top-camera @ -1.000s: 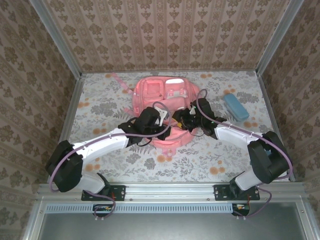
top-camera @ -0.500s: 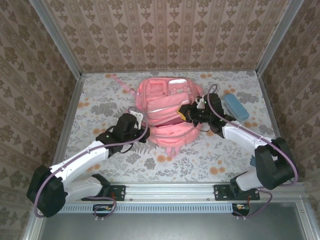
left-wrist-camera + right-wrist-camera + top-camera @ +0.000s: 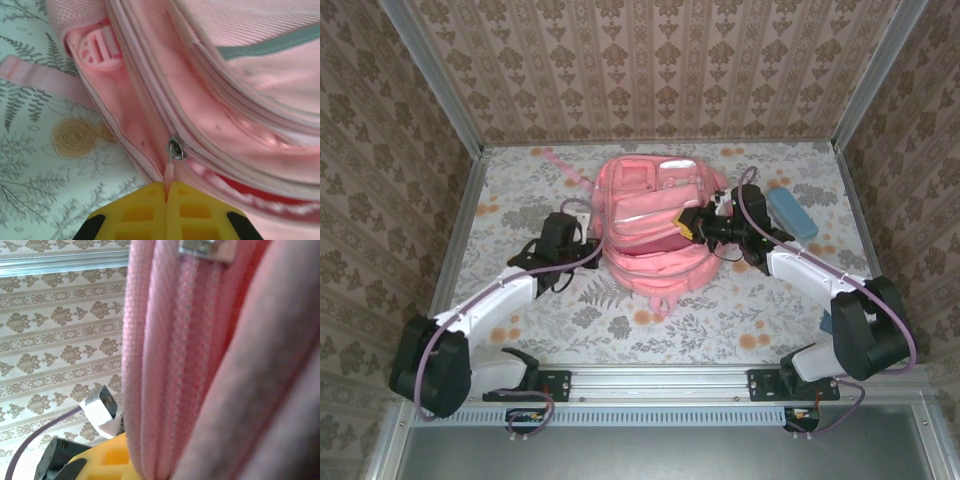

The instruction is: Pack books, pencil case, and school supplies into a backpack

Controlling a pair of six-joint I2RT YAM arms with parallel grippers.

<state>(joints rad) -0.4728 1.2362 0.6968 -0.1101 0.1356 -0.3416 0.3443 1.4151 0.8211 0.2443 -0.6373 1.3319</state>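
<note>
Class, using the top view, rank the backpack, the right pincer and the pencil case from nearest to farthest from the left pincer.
1. backpack, mid-table, touching the left pincer.
2. right pincer, at the backpack's right edge.
3. pencil case, far right.

Free table [image 3: 505, 195] left of the backpack [image 3: 645, 215]; pencil case [image 3: 792, 213] near its right side.

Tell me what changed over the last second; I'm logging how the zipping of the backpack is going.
The left tool, shut on the zip pull, swung left from the middle of the backpack to its left side. The right tool shifted slightly farther and right, to the bag's right edge. The pencil case stayed put.
</note>
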